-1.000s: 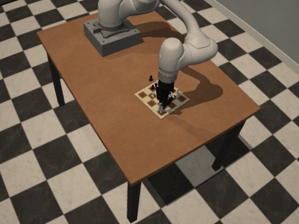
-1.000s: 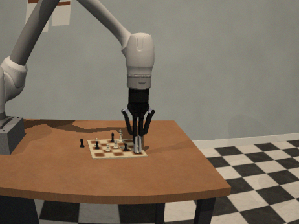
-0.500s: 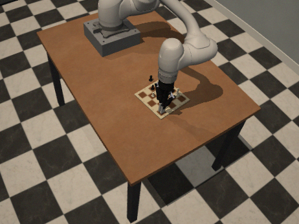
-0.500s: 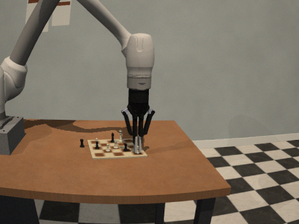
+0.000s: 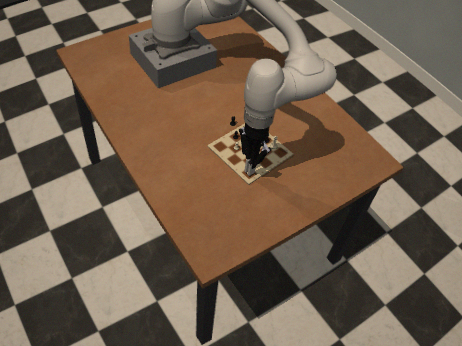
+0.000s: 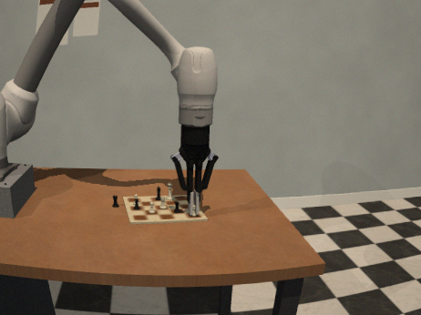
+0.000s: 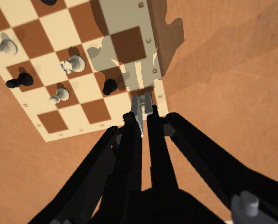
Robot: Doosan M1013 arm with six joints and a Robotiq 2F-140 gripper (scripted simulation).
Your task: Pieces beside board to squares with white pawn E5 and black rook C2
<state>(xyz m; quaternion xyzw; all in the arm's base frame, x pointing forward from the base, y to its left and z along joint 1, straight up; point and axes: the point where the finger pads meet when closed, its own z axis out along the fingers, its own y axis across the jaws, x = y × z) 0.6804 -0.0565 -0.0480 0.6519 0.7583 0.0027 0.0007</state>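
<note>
The small chessboard lies on the brown table; it also shows in the exterior view and the wrist view. The black rook stands upright on the table just off the board's far side, also seen in the exterior view. My gripper points straight down over the board's corner square, fingertips almost at the board. It is shut on a small pale piece, the white pawn, mostly hidden between the fingers. Several other white and black pieces stand upright on the board, such as a black one.
The arm's grey base block stands at the table's far end. A tall white piece and a black piece stand on the board close behind the gripper. The table edge lies right of the board.
</note>
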